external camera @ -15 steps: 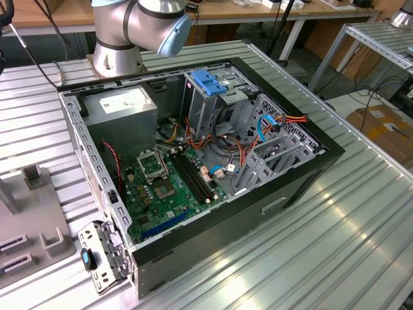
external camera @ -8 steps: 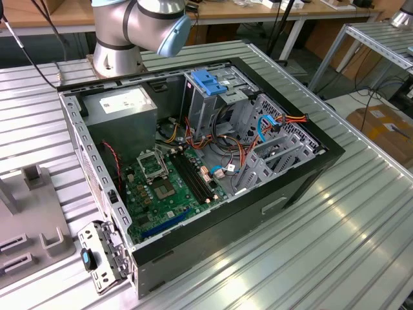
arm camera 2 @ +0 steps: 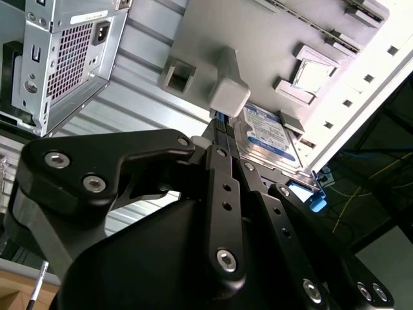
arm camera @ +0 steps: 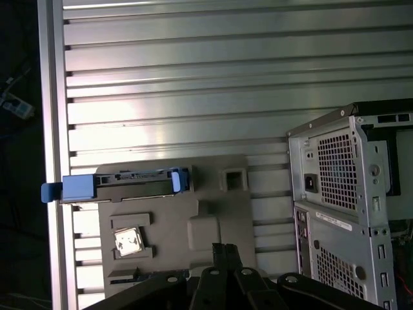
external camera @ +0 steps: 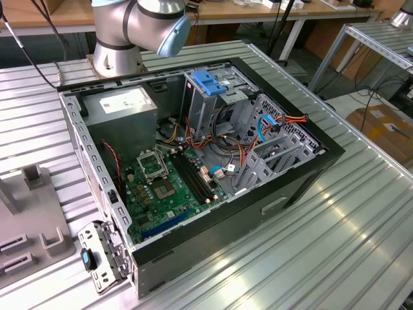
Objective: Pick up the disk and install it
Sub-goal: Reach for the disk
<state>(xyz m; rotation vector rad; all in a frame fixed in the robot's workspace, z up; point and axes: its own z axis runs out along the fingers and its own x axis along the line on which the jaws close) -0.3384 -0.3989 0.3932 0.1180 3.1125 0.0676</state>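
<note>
Grey fixture plate (arm camera: 213,200) at edge of slatted alu table (arm camera: 193,84) holds the disk (arm camera: 122,184), standing on edge w/ blue rails, beside open PC case (external camera: 213,161); gripper (arm camera 2: 226,103) hovers near the disk, not touching, fingers closed together, gripping nothing

The exterior view looks down at a slant, from high and some way off, onto the open computer case (external camera: 213,161) on the counter (external camera: 335,245). The first wrist view faces straight down from well above. The second wrist view sits close, angled. Both wrist views share the fixture plate (arm camera: 213,206) (arm camera 2: 258,39), the disk (arm camera: 116,184) (arm camera 2: 268,132) and the case's rear (arm camera: 335,174) (arm camera 2: 64,58).
</note>
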